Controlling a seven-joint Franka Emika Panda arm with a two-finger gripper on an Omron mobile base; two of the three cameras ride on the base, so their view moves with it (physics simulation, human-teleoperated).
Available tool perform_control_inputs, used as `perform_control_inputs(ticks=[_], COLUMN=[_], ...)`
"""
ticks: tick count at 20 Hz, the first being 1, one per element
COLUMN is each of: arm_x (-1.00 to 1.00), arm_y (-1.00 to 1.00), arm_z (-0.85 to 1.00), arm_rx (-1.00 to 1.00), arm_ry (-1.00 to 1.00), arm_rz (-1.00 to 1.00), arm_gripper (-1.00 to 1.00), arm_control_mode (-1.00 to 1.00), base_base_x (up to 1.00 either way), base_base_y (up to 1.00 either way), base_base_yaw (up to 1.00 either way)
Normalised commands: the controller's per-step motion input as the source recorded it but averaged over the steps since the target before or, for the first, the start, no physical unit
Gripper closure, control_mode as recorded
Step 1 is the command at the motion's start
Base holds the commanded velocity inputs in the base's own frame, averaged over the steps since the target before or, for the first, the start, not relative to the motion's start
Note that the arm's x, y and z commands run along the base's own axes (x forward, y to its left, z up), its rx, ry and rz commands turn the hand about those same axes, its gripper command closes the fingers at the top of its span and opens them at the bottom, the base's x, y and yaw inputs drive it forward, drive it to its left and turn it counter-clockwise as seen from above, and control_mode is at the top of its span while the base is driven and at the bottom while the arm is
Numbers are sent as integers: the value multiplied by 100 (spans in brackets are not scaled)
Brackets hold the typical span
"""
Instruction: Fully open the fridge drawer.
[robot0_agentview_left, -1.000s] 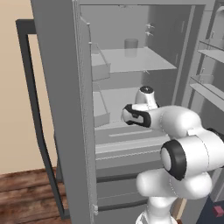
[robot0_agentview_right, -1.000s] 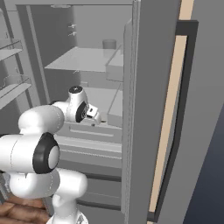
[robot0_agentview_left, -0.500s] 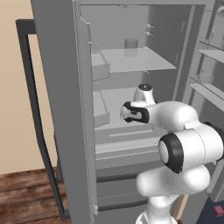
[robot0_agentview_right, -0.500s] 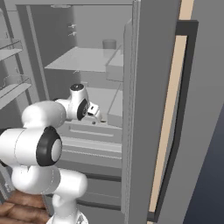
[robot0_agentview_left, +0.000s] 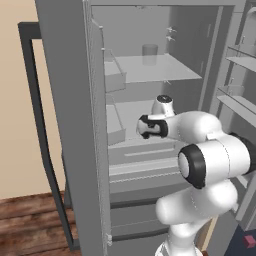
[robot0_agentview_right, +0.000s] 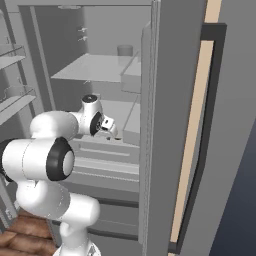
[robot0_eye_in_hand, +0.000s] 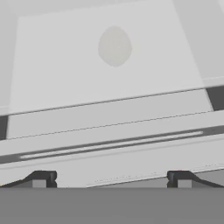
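Wide-spread gripper (robot0_eye_in_hand: 111, 179) above pale boxy fridge drawer (robot0_eye_in_hand: 109, 127), long groove handle (robot0_eye_in_hand: 109, 145)

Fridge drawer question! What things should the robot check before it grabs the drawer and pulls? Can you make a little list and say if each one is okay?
1. Fridge door out of the way: ok, it stands wide open.
2. Fridge drawer in sight: ok, its front faces the arm below the lower shelf.
3. Groove handle lined up: ok, in the hand view it runs straight across just above the fingertips.
4. Gripper open: ok, the two tips stand far apart.
5. Gripper on the handle: not ok, the groove is not yet between the tips.
6. Drawer pulled out: not ok, it sits mostly in.
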Motion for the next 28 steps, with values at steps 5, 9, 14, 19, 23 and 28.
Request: perform_control_inputs(ticks=[5,9,14,19,23,28], arm_x=[33,28,16,5,1,0], arm_y=[0,0,0,0,0,0], arm_z=[0,0,-2,-11,-17,-15], arm_rx=[0,0,0,0,-1,0], arm_ry=[1,4,6,7,7,4], arm_rz=[0,0,0,0,0,0], arm_gripper=[-100,-100,-100,-100,-100,-100], arm_control_mode=[-100,-100,-100,-100,-100,-100], base_base_x=[0,0,0,0,0,0], base_base_y=[0,0,0,0,0,0], base_base_yaw=[0,0,0,0,0,0])
